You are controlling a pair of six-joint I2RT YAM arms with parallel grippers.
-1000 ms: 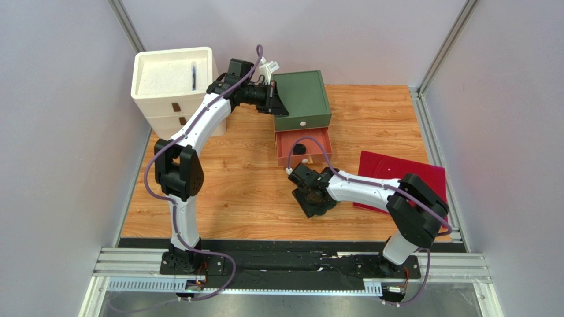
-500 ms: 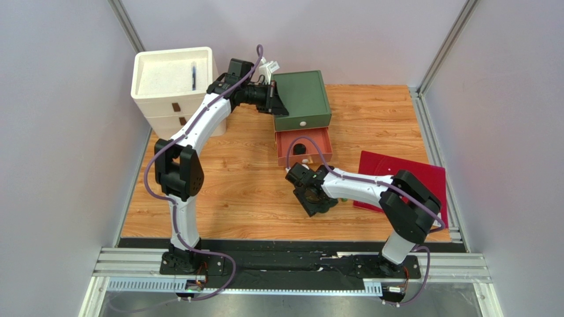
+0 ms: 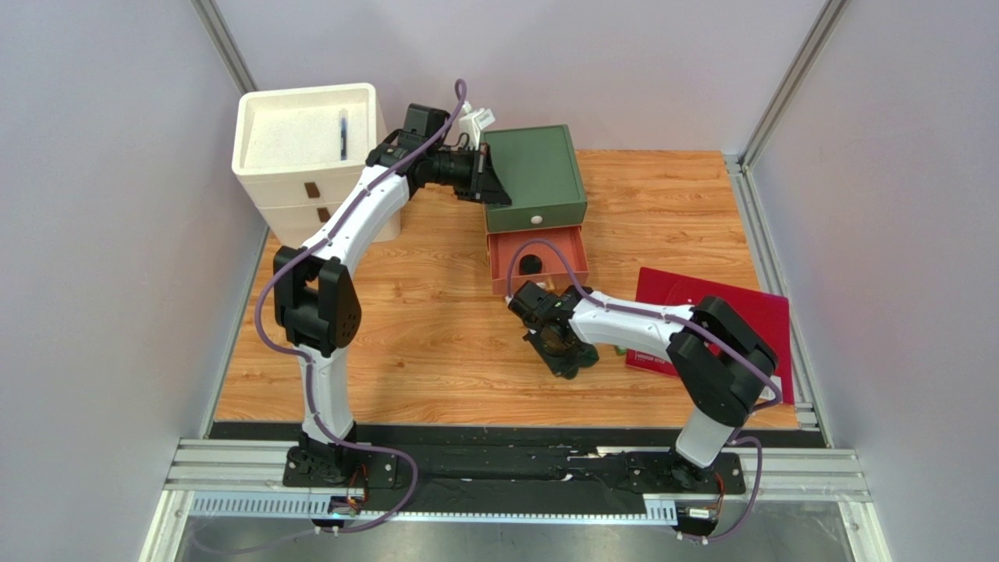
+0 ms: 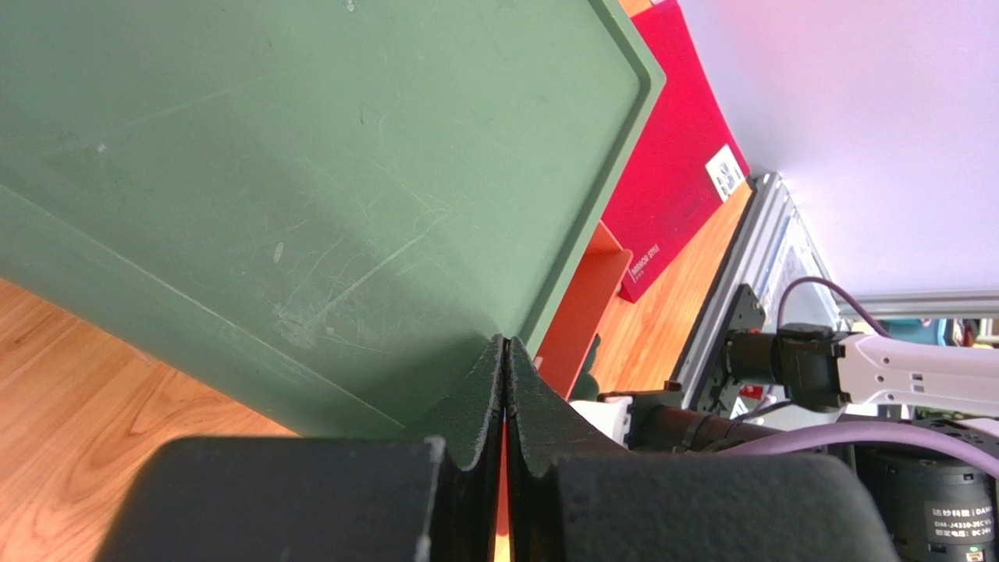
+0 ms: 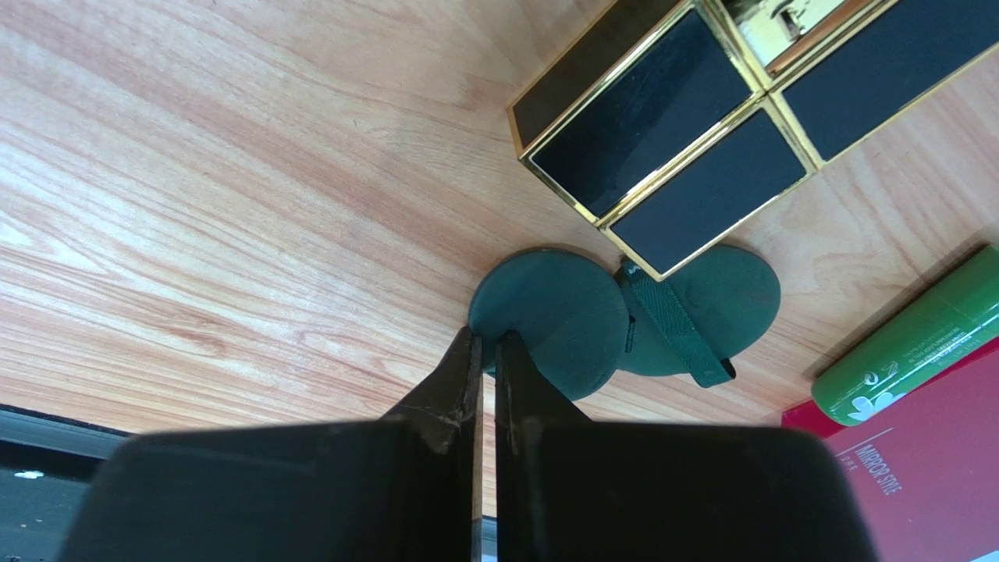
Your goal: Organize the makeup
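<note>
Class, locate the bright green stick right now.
In the right wrist view, the bright green stick lies at the right edge, beside the red folder, right of the dark green compact.

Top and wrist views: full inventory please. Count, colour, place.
drawer unit: 1, white, far left corner
box: 1, green, far centre
drawer: 1, orange-red, open below the box
dark item: 1, in the drawer, unclear
folder: 1, dark red, right side
case: 1, black-and-gold, by the compact
compact: 1, dark green, opened, on table
stick: 1, bright green, at the folder's edge
table: 1, wood
left gripper: shut, at the box's edge
right gripper: shut on the compact's rim
</note>
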